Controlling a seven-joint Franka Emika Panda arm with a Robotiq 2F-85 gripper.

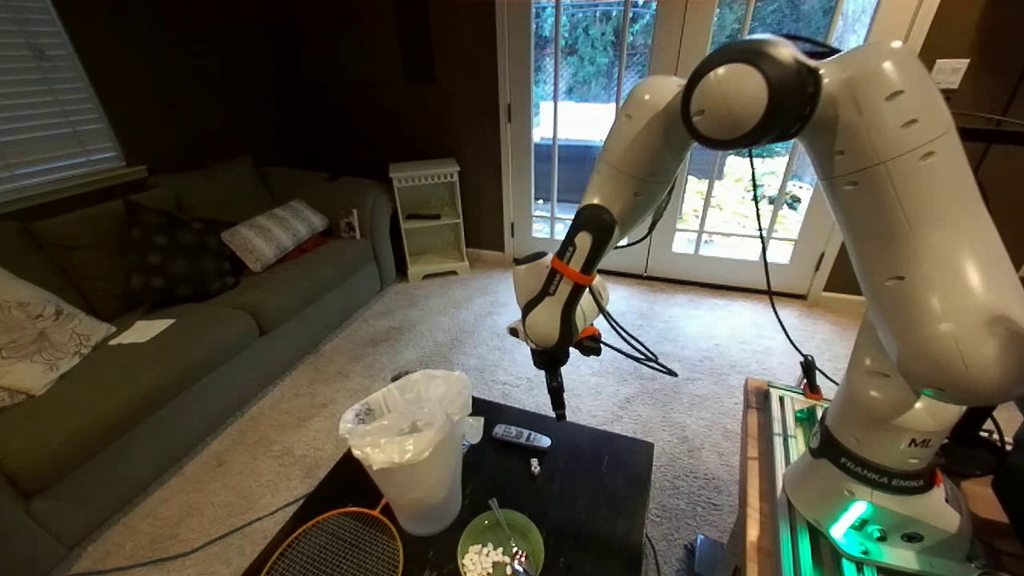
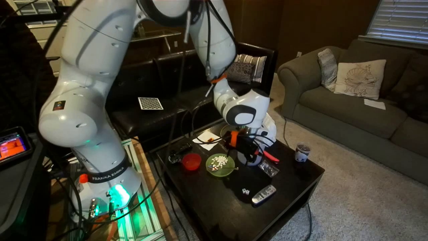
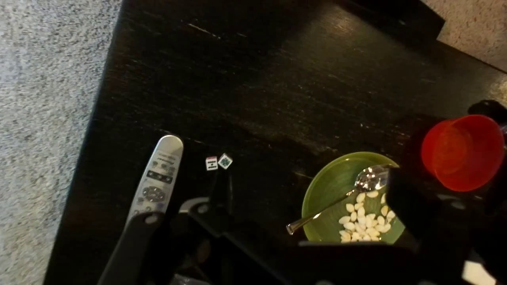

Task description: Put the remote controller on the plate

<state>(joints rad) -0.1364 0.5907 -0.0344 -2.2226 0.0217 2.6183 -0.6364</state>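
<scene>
The remote controller is silver-grey with dark buttons. It lies flat on the dark table in both exterior views (image 1: 522, 436) (image 2: 264, 195) and at the left of the wrist view (image 3: 160, 178), its lower end hidden behind gripper parts. The plate is a round green dish holding pale seeds and a metal spoon. It shows in both exterior views (image 1: 482, 530) (image 2: 224, 172) and in the wrist view (image 3: 326, 188), partly hidden by a finger. My gripper (image 1: 558, 410) hangs above the table. In the wrist view its fingers (image 3: 309, 186) are wide apart with nothing between them.
Two small dice (image 3: 218, 162) lie between remote and dish. A tall bag-lined white bin (image 1: 424, 488) stands beside the dish, with a racket (image 1: 340, 548) nearby. A red bowl (image 2: 191, 162), a clear packet (image 2: 268, 168) and a cup (image 2: 302, 153) are also on the table.
</scene>
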